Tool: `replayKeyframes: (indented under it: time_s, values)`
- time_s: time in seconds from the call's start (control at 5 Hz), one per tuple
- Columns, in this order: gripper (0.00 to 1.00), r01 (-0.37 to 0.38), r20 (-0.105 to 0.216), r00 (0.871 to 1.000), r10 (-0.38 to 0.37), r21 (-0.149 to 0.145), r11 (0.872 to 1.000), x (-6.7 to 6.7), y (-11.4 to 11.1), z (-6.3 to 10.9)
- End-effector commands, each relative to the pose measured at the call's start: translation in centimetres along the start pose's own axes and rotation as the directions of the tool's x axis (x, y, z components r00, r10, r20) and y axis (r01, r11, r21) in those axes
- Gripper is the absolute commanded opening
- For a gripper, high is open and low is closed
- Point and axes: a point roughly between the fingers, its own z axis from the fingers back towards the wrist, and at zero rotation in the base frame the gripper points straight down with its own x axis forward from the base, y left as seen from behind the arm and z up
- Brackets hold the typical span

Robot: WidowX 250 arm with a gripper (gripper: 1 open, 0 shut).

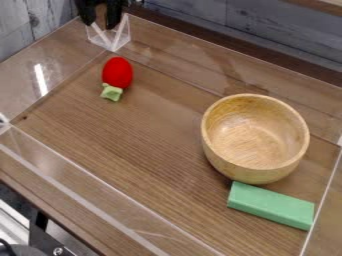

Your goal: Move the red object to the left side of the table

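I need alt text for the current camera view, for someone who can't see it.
A small rounded red toy with a light-green end lies on a brown wood-grain tabletop, near the dark robot gripper at the top edge. A round tan bowl and a flat green block sit to the right.

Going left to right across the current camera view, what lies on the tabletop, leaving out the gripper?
Red strawberry-like toy with its light-green leafy end → round wooden bowl. The flat green rectangular block sits nearer than the bowl but overlaps it left to right, so it gets no place.
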Motion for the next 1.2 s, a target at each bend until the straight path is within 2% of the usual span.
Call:
replayKeyframes:
  time_s: [0.0,0.2,0.6,0.8,1.0]
  values:
    - [0.00,-0.009,0.067,0.998,0.007,0.029,1.000,0.5,0.1,2.3]
    - [0.00,-0.030,0.061,0.998,0.028,0.035,0.999,0.0,0.1,1.9]
    - [0.00,-0.063,0.052,0.997,0.061,0.047,0.997,1.0,0.0,1.4]
    - [0.00,-0.044,0.047,0.998,0.042,0.053,0.998,1.1,-0.1,1.1]
    - [1.00,-0.004,0.043,0.999,0.002,0.053,0.999,1.0,-0.5,1.7]
